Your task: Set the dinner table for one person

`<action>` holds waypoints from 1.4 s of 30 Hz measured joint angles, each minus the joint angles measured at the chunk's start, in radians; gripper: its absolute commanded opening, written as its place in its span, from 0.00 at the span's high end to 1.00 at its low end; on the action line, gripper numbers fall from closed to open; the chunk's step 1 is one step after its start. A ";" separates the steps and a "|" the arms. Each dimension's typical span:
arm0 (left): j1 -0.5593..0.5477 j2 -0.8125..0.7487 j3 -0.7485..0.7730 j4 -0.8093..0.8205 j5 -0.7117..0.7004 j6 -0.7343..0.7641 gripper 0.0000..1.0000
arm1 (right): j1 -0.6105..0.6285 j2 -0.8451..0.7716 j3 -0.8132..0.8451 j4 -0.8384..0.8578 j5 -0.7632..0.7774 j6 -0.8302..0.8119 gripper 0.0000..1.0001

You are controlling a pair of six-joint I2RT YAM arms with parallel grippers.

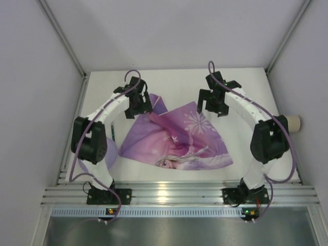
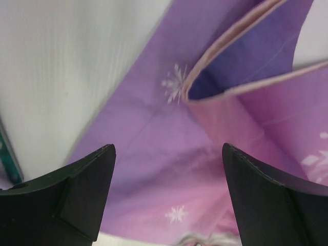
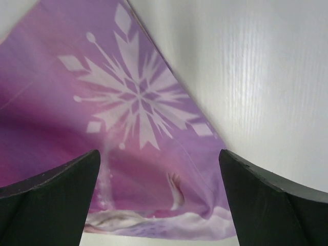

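Left gripper [image 2: 168,151] and right gripper [image 3: 159,154] both hang empty, jaws wide apart, over the placemat [image 1: 174,138] lying rumpled mid dinner table [image 1: 174,82]. Looks like the mat-laying step imo. Next up, pinch its folded corner [image 2: 241,56] and pull it flat.

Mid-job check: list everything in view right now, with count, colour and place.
placemat: one, purple-pink, princess and snowflake print, rumpled mid-table, far-left corner folded over.
dinner table: one, matte white, under everything.
aluminium rail: one, silver, table's near edge.
cylinder: one, beige, at the table's right edge; kind unclear.
lavender item: one, beside the left arm, partly hidden; kind unclear.
teal item: one, by the left arm; kind unclear.
left gripper: one, black, open, above the placemat near its fold.
right gripper: one, black, open, above the placemat's far-right corner.
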 measured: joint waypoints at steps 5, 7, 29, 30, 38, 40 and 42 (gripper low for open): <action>0.066 0.215 0.088 0.103 0.036 0.103 0.11 | -0.023 0.227 0.188 0.035 -0.063 -0.068 0.00; 0.109 0.267 0.116 0.119 0.058 0.123 0.12 | -0.035 0.307 0.250 0.035 -0.094 -0.085 0.00; 0.188 0.521 0.344 0.222 0.463 0.204 0.69 | -0.066 0.586 0.471 0.051 -0.242 -0.088 0.20; 0.187 0.523 0.344 0.224 0.475 0.204 0.76 | -0.066 0.584 0.465 0.057 -0.247 -0.085 0.27; 0.167 0.538 0.344 0.224 0.525 0.197 1.00 | -0.043 0.581 0.416 0.104 -0.308 -0.045 1.00; 0.166 0.538 0.344 0.223 0.525 0.198 1.00 | -0.036 0.581 0.411 0.108 -0.314 -0.038 1.00; 0.166 0.538 0.344 0.222 0.524 0.201 1.00 | -0.034 0.581 0.406 0.113 -0.317 -0.037 1.00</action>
